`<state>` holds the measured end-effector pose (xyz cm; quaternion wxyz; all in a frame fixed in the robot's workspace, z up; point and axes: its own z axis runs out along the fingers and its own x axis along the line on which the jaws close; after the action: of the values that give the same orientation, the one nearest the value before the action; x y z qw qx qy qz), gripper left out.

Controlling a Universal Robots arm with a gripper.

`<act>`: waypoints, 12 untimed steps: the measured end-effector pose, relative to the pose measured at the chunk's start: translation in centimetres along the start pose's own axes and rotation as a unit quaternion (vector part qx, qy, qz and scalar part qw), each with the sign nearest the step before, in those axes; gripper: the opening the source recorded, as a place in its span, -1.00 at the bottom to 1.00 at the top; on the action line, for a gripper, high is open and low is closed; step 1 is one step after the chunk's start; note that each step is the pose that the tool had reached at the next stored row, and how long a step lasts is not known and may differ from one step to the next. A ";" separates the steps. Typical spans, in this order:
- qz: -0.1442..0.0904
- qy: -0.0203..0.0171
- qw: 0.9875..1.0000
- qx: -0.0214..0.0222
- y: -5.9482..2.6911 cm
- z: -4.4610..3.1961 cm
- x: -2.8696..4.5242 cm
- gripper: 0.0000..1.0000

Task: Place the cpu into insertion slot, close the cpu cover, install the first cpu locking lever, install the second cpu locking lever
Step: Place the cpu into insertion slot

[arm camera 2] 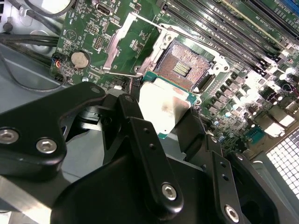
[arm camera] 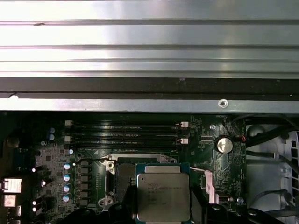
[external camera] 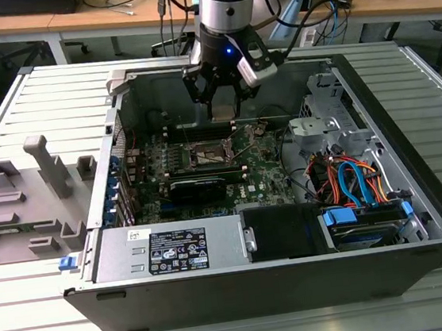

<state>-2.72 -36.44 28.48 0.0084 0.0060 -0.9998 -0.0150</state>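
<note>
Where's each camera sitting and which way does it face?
Exterior view: off-arm, looking down into the open dark metal computer case; arm and gripper show.
Second wrist view: on the arm, obliquely past black fingers toward the square dark insertion slot.
First wrist view: on the arm, facing the green circuit board.
Both wrist views share the gripped silvery square cpu.

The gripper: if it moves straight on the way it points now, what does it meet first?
Most likely the open insertion slot, reached first by the cpu that the gripper holds; it hangs partly over the slot. Depth is unclear.
</note>
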 end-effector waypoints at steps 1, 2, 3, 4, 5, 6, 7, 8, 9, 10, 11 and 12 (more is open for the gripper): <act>0.000 0.000 1.000 0.000 -0.09 0.01 0.02 0.09; 0.000 0.000 1.000 -0.001 -0.17 0.01 0.04 0.09; 0.000 0.000 1.000 -0.002 -0.34 0.02 0.08 0.09; 0.000 0.000 1.000 -0.002 -0.42 0.03 0.10 0.09; 0.000 0.000 1.000 -0.002 -0.51 0.03 0.13 0.09; 0.000 0.000 1.000 -0.002 -0.64 0.05 0.18 0.09; 0.000 0.000 1.000 -0.002 -0.70 0.06 0.21 0.09; 0.000 0.000 1.000 -0.002 -0.76 0.08 0.24 0.09; 0.000 0.000 1.000 -0.002 -0.83 0.10 0.27 0.09; 0.000 0.000 1.000 -0.002 -0.88 0.12 0.33 0.09; 0.000 0.000 1.000 -0.002 -0.93 0.14 0.39 0.09; 0.000 0.000 1.000 -0.002 -0.98 0.15 0.47 0.09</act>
<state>-3.19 -37.42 28.31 0.0085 0.0064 -0.9998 -0.0170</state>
